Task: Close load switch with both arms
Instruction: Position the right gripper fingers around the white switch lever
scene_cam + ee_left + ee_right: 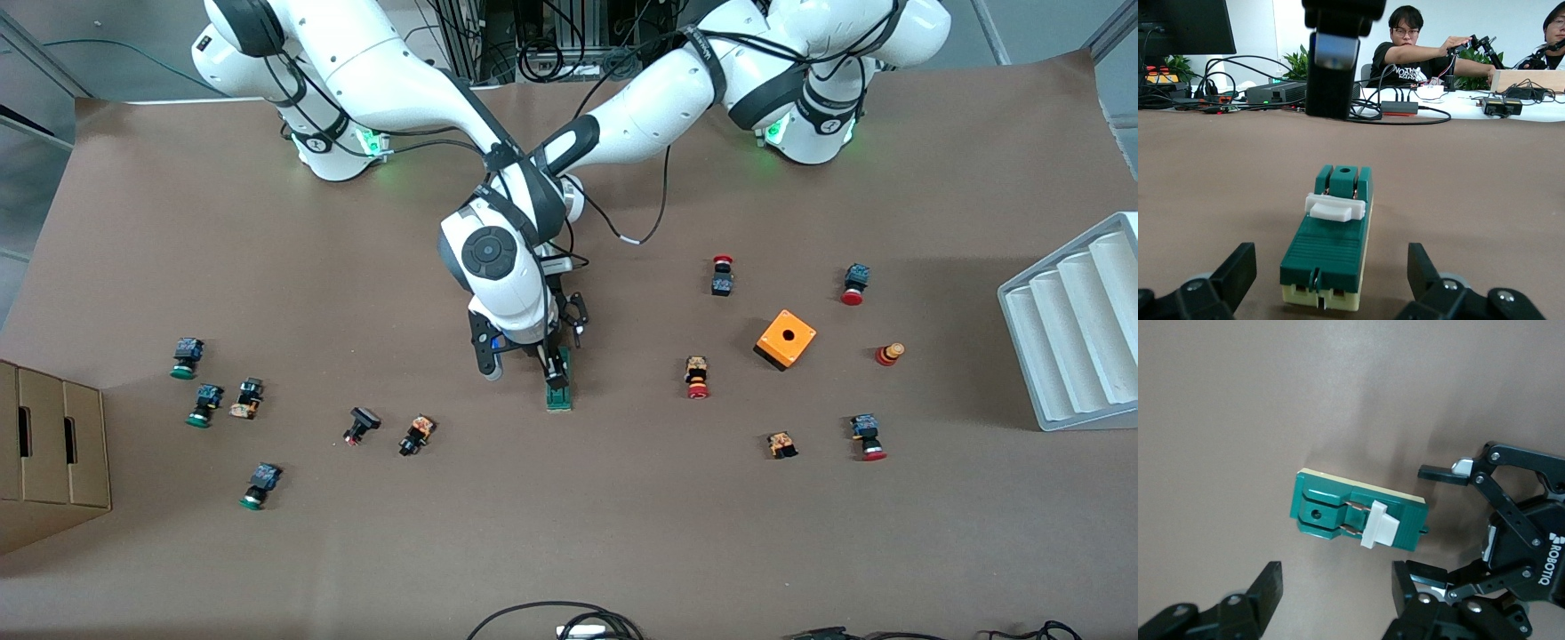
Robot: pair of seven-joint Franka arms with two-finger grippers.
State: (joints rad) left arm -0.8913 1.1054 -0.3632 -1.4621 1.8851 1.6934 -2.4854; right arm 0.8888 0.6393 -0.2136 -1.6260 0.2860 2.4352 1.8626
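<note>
At mid-table, between the green-capped push buttons (218, 396) toward the right arm's end and the orange box (786, 340) toward the left arm's end, the load switch (559, 388) is laid flat, its white lever (1379, 524) upward. Over the load switch the right gripper (1338, 587) is held, fingers apart and clear of it. Low at its end, the left gripper (1331, 270) is set with fingers spread wide either side, untouching.

Front camera high, facing arms across bench (267, 222); wrist cameras close, low and overhead; all share switch (559, 388).
</note>
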